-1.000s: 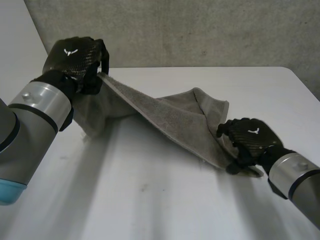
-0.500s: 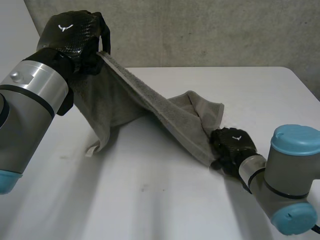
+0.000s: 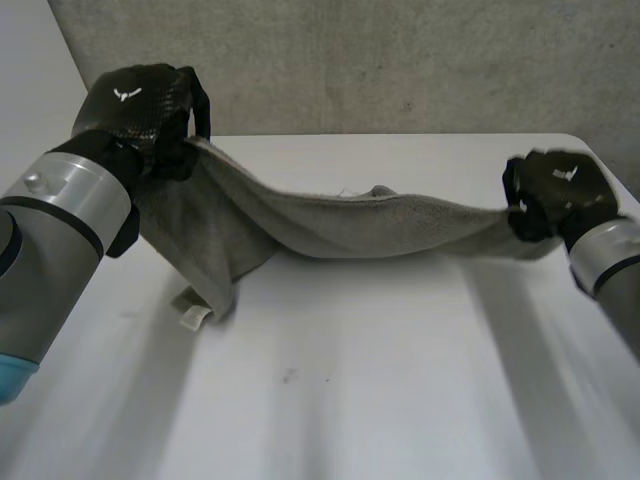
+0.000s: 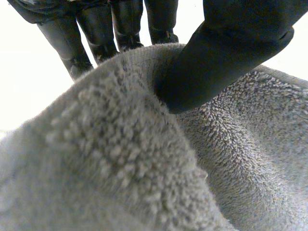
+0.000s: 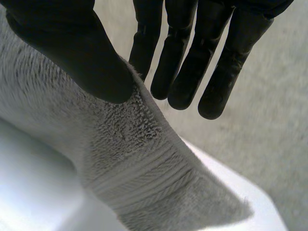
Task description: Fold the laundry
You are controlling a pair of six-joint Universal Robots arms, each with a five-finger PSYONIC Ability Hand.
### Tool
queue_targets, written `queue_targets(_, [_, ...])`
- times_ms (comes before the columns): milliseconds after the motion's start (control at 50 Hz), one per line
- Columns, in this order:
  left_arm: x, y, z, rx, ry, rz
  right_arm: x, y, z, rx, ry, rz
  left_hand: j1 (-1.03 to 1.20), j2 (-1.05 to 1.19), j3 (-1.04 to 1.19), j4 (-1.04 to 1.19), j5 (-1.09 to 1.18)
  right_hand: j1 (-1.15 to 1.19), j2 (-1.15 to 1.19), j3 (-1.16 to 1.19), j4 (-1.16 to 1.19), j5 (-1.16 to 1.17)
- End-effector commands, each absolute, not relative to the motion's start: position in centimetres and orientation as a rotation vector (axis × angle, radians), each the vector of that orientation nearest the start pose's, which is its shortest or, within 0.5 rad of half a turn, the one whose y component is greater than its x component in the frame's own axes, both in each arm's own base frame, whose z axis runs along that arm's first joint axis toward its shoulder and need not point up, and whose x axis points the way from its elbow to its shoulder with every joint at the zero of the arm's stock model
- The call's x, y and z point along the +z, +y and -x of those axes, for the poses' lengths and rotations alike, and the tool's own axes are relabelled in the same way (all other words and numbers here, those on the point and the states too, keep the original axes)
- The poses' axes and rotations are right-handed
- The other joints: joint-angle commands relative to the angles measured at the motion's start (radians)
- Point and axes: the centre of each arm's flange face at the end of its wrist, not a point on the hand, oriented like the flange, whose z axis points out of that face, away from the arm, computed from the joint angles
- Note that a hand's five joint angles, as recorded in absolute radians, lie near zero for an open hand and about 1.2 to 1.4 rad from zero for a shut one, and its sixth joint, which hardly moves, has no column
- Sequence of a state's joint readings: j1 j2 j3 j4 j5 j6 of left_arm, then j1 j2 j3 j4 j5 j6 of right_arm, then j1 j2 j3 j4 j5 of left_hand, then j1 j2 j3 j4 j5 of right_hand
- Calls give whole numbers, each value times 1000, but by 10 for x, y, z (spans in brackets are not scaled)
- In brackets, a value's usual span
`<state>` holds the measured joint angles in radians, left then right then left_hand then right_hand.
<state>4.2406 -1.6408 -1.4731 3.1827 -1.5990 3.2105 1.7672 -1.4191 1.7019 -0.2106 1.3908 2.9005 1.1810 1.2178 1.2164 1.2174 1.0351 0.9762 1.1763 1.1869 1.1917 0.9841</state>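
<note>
My left hand (image 3: pixel 135 100) pinches one end of the grey towel (image 3: pixel 330 225) between thumb and fingers, raised above the desk (image 3: pixel 400 380). The towel sags in mid-air above the desk, one corner hanging down to it. My right hand (image 3: pixel 555 190) pinches the other end, thumb against fingers.

From behind, between the arms (image 3: pixel 70 220), one camera looks down over the table (image 3: pixel 330 400). Two more ride the wrists, facing forward, pressed very close, sharing the towel (image 3: pixel 350 225) with it.
</note>
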Motion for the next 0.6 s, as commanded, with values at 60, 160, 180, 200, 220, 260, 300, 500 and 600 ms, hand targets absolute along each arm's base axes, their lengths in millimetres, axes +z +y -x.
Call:
queue_targets(60, [337, -219, 251, -2436, 2295, -598, 335, -259, -190, -2175, 2064, 813, 215, 178, 180, 179, 187, 420, 220, 209, 205, 238])
queue_targets(160, [352, -215, 243, -2421, 2292, -579, 364, -253, -184, -2176, 2034, 959, 215, 178, 180, 179, 187, 420, 220, 209, 205, 238])
queue_targets(180, [353, -215, 240, -2390, 2312, -573, 369, -249, -185, -2154, 2025, 995, 215, 178, 180, 179, 187, 420, 220, 209, 205, 238])
queue_targets(200, [353, -215, 240, -2390, 2312, -573, 369, -249, -185, -2153, 2025, 995, 215, 178, 180, 179, 187, 420, 220, 209, 205, 238])
queue_targets(220, [352, -217, 236, -2355, 2332, -562, 370, -246, -186, -2115, 2039, 1022, 215, 178, 180, 179, 187, 420, 220, 209, 205, 238])
queue_targets(260, [348, -222, 231, -2303, 2360, -544, 365, -248, -186, -2061, 2065, 1054, 215, 178, 180, 179, 187, 420, 220, 209, 205, 238])
queue_targets(300, [333, -231, 226, -2192, 2425, -537, 336, -271, -183, -1929, 2175, 1113, 215, 178, 180, 179, 187, 420, 220, 209, 205, 238])
queue_targets(500, [238, -281, 240, -1749, 2575, -734, 261, -319, -188, -1684, 2370, 1313, 215, 178, 180, 179, 187, 420, 220, 209, 205, 238])
queue_targets(600, [215, -309, 249, -1698, 2545, -799, 237, -341, -207, -1687, 2414, 1355, 215, 178, 180, 179, 187, 420, 220, 209, 205, 238])
